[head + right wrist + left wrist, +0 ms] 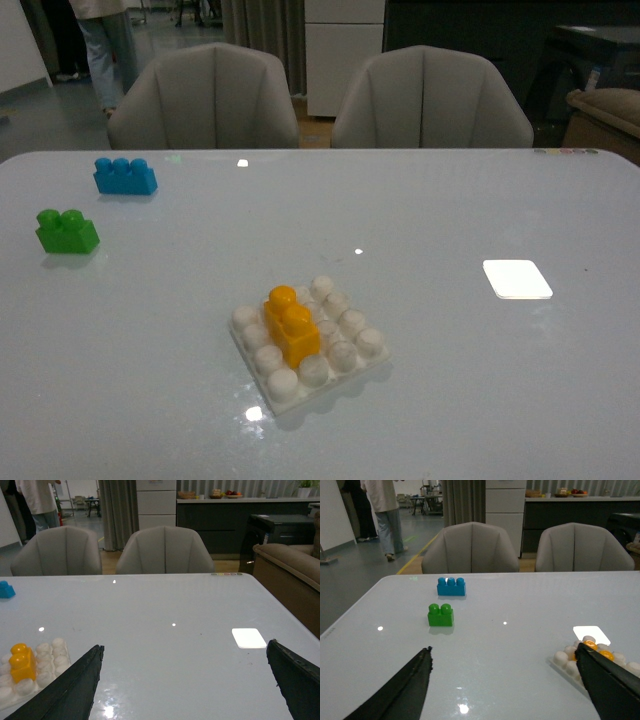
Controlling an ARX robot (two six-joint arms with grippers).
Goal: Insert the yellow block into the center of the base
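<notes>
The yellow block (291, 324) stands upright on the middle studs of the white base (345, 372), near the table's front centre. Neither gripper shows in the front view. My left gripper (504, 653) is open and empty above bare table; the base (562, 659) and the block's studs (606, 655) peek out past one of its fingers (605, 677). My right gripper (185, 649) is open and empty, with the block (21, 662) on the base (47, 652) off to one side.
A green two-stud brick (67, 231) and a blue three-stud brick (125, 176) lie at the table's far left. A bright white patch (517, 278) lies at the right. Two grey chairs (205, 98) stand behind the table. A person (385, 510) stands beyond.
</notes>
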